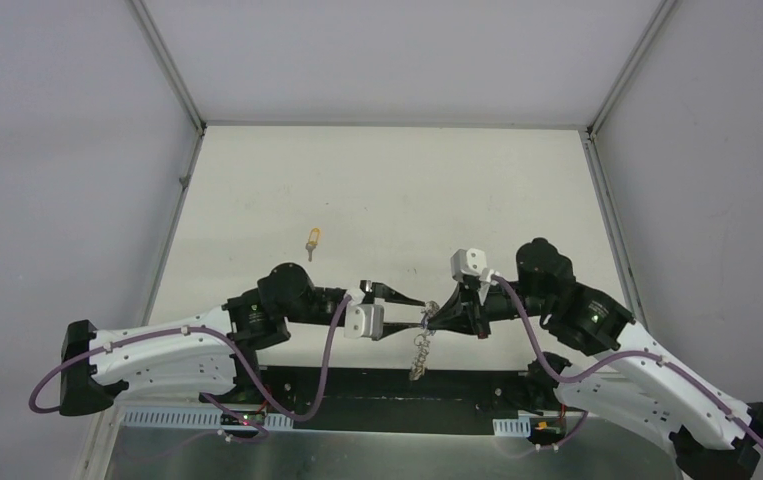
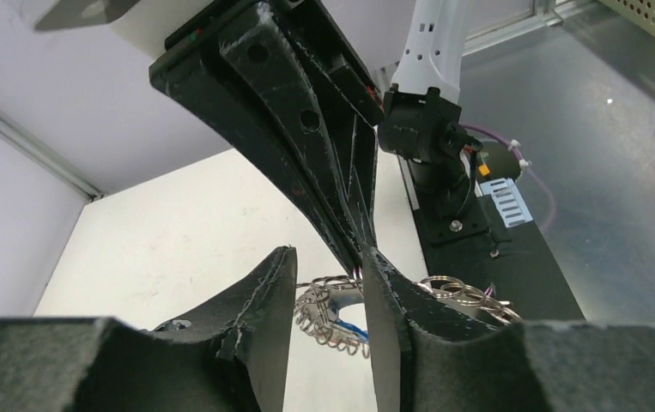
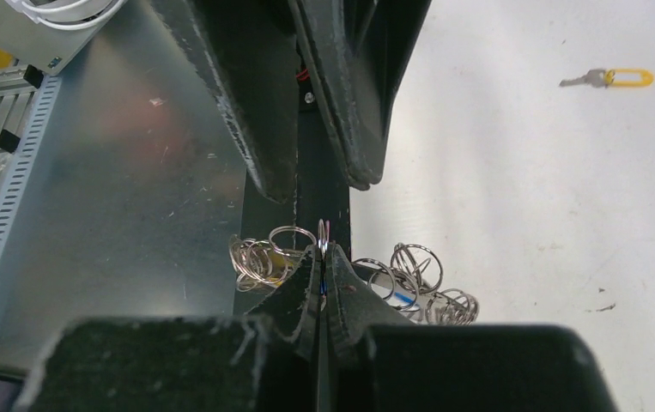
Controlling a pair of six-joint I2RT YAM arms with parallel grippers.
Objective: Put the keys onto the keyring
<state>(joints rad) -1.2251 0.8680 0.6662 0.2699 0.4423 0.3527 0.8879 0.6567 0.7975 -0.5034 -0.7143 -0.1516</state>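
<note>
Top external view first: the keyring [image 1: 420, 350] hangs as a slack grey chain of coils between the two arms, above the near edge of the table [image 1: 407, 190]. From the right wrist you can see the right gripper [image 3: 322, 253] pinched flat on a single thin loop at the top of the keyring, with bunches of coils sagging to either side of the pinch. The left gripper [image 2: 328, 253] comes at the keyring from the opposite side. Its fingers stand apart and grip nothing, with the coils showing through the gap. Something small and blue sits among the coils; I can't tell whether it is a key head. One yellow key [image 1: 312, 241] lies flat on the table, well apart from the keyring, out beyond it on the left arm's side.

To my eye the keyring will be light but thoroughly floppy, so it will swing and droop wherever it isn't held. The wire also looks thin and smooth enough to slide in the pads. I'd take the second hold right beside the pinched loop, so one coil is kept taut between two grips. The yellow key looks stiff and tiny, so it is best taken by its plastic head, leaving the blade free.
</note>
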